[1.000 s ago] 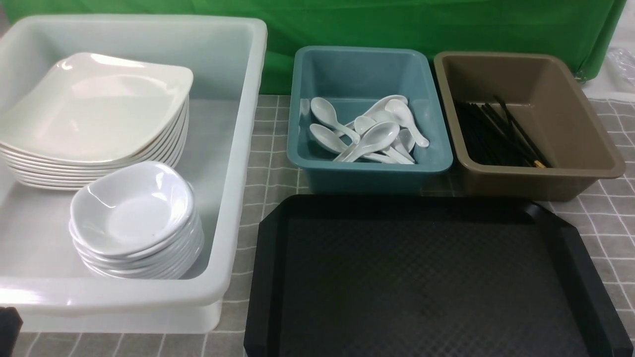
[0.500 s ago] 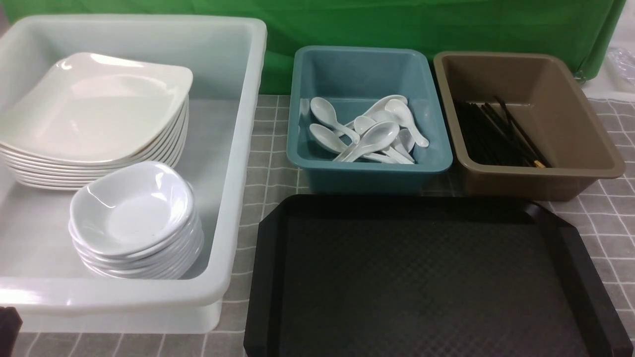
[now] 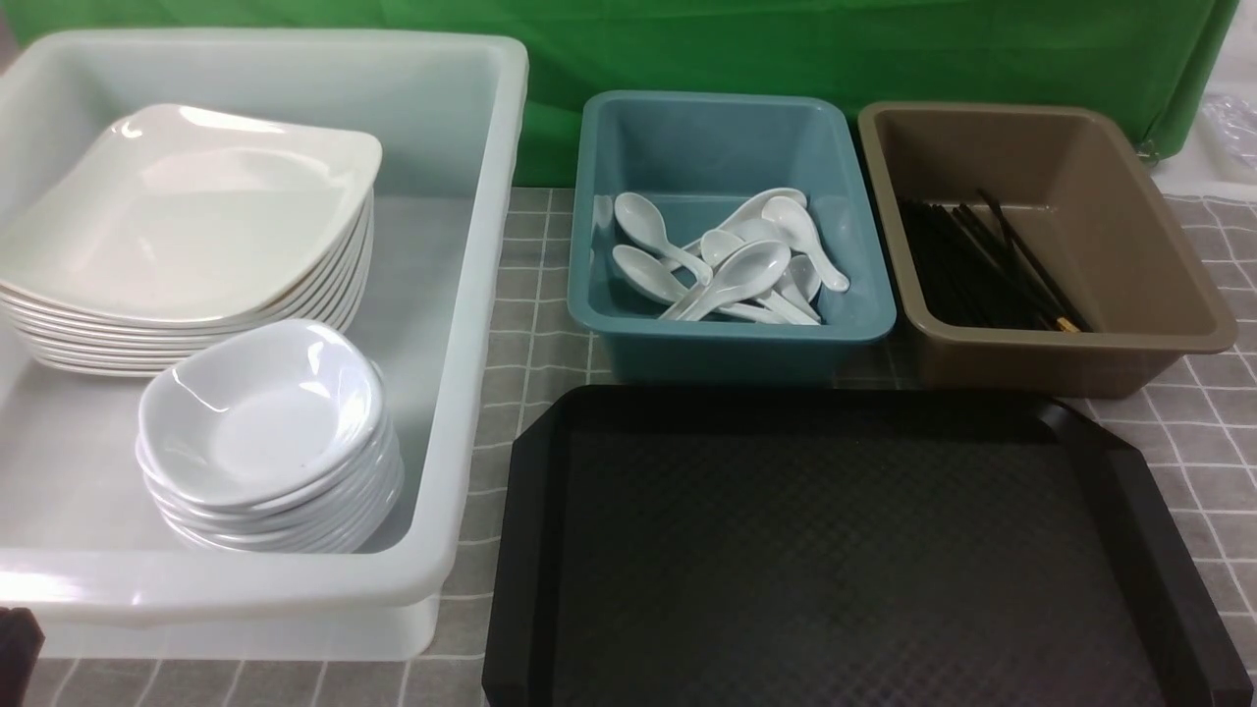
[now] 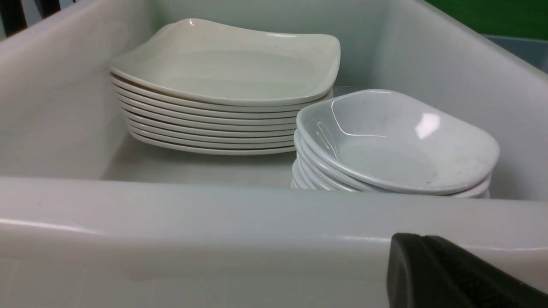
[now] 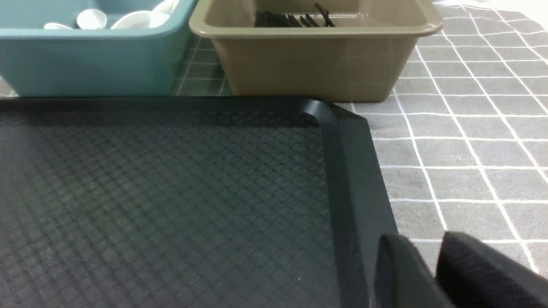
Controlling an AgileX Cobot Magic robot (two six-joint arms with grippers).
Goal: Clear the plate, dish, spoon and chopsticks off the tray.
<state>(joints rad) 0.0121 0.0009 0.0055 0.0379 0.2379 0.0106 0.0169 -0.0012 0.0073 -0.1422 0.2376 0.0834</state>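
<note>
The black tray (image 3: pixel 520 550) lies at the front centre with nothing on it; its far right corner shows in the right wrist view (image 5: pixel 351 171). A stack of large white square plates (image 3: pixel 187 216) and a stack of small white dishes (image 3: pixel 260 412) sit in the white bin; both show in the left wrist view, plates (image 4: pixel 231 68) and dishes (image 4: pixel 394 141). Several white spoons (image 3: pixel 737 265) lie in the teal bin. Black chopsticks (image 3: pixel 982 270) lie in the brown bin. My left gripper (image 4: pixel 421 239) is shut and empty, just outside the white bin's near wall. My right gripper (image 5: pixel 421 246) is part open and empty beside the tray's right rim.
The white bin (image 3: pixel 471 295) fills the left side. The teal bin (image 3: pixel 727 353) and the brown bin (image 3: pixel 1061 368) stand side by side just behind the tray. A grey checked cloth (image 3: pixel 1198 432) covers the table, and a green backdrop hangs behind.
</note>
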